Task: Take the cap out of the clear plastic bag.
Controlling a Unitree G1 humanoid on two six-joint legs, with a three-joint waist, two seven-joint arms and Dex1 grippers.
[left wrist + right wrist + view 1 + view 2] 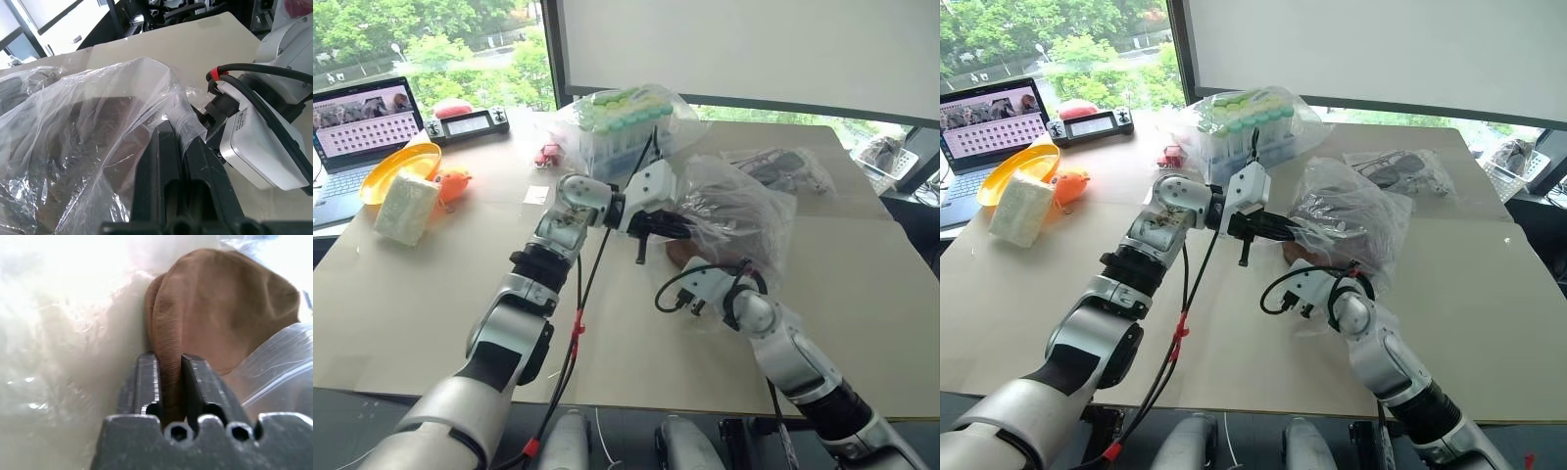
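Observation:
The clear plastic bag [734,211] is bunched up in the middle of the table, its mouth facing me. My left gripper [178,134] is shut on a pinch of the bag's upper edge and holds it lifted. The brown cap [220,308] lies inside the bag, and a bit of it shows at the mouth [677,253]. My right gripper [168,360] reaches into the mouth from below and is shut on a fold of the cap's rim.
A bag of green-capped tubes [622,122] stands behind the bag, and a small bag with dark glasses [778,166] lies at the back right. At the far left are a yellow bowl [399,168], a white cloth block [406,208], an orange toy [455,181] and a laptop [357,127].

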